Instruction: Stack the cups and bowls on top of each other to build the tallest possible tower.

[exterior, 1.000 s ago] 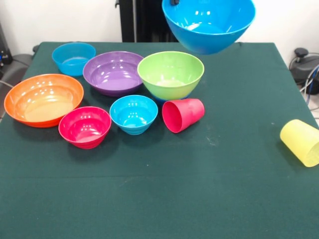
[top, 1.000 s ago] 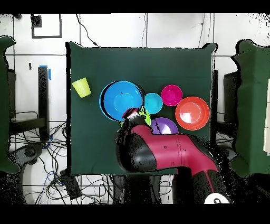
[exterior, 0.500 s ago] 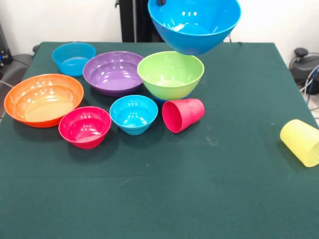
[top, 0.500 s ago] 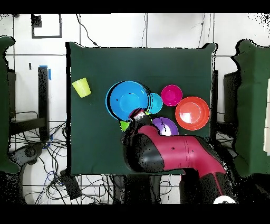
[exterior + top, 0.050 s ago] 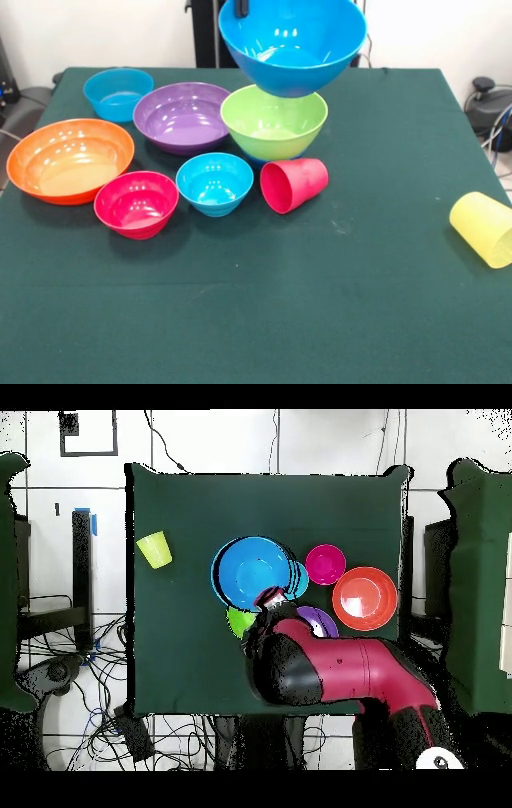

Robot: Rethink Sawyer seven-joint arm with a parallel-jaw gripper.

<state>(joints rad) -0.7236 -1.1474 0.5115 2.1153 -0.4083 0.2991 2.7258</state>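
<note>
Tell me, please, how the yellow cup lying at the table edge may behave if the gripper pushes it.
The yellow cup lies on its side, so it will probably roll, not slide. Because it is tapered, it would likely curve round rather than go straight. It rests close to the edge of the table, so a push that way could send it off. It looks like thin plastic, probably light.

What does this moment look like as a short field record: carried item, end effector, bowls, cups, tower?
carried item: large blue bowl, held in the air above the lime green bowl, upright
end effector: at the held bowl's rim, top edge of the front view; grip itself not visible
bowls on table: orange bowl, purple bowl, pink-red bowl, small cyan bowl, far blue bowl
cups: red cup and yellow cup, both on their sides
tower: blue bowl not yet set down
</note>
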